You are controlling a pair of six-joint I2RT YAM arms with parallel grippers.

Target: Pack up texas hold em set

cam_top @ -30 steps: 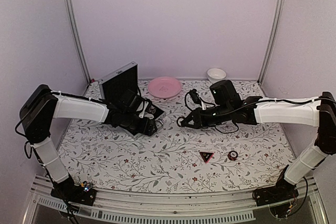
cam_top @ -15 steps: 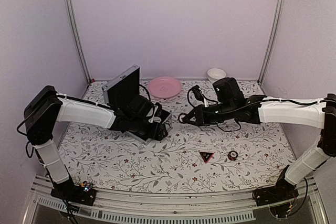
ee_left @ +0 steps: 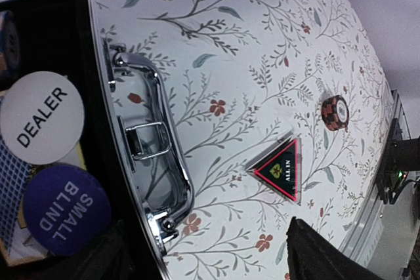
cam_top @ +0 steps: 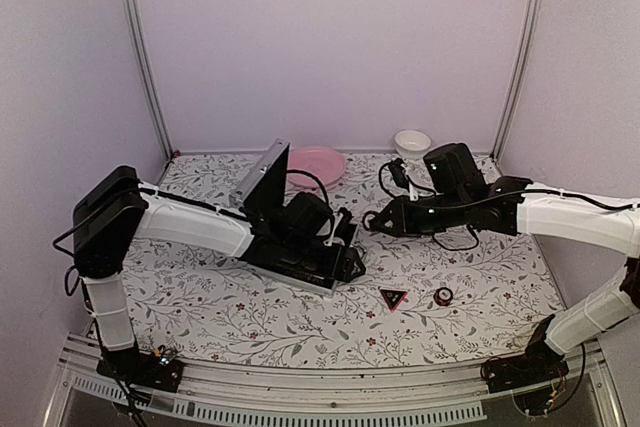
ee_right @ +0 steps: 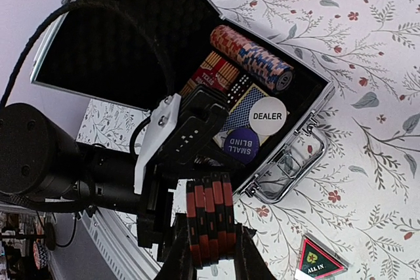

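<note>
The silver case (cam_top: 262,182) stands open at centre left, black lining showing. In it lie a chip roll (ee_right: 252,57), cards, a DEALER button (ee_left: 41,117) and a SMALL BLIND button (ee_left: 65,209). My left gripper (cam_top: 335,247) is open astride the case's front wall beside the handle (ee_left: 154,155), one finger inside, one outside. My right gripper (cam_top: 382,219) is shut on a stack of several red-and-black chips (ee_right: 210,221), above the table right of the case. The black-and-red triangle (cam_top: 392,298) and a short stack of chips lie on the table.
A pink plate (cam_top: 318,159) sits behind the case and a small white bowl (cam_top: 412,140) at the back right. Walls and metal posts close the back and sides. The right arm's cable loops hang near its wrist.
My left gripper has dragged the open case right and nearer, towards the table's middle, and the lid has turned edge-on. My right gripper has shifted right with the chips.
</note>
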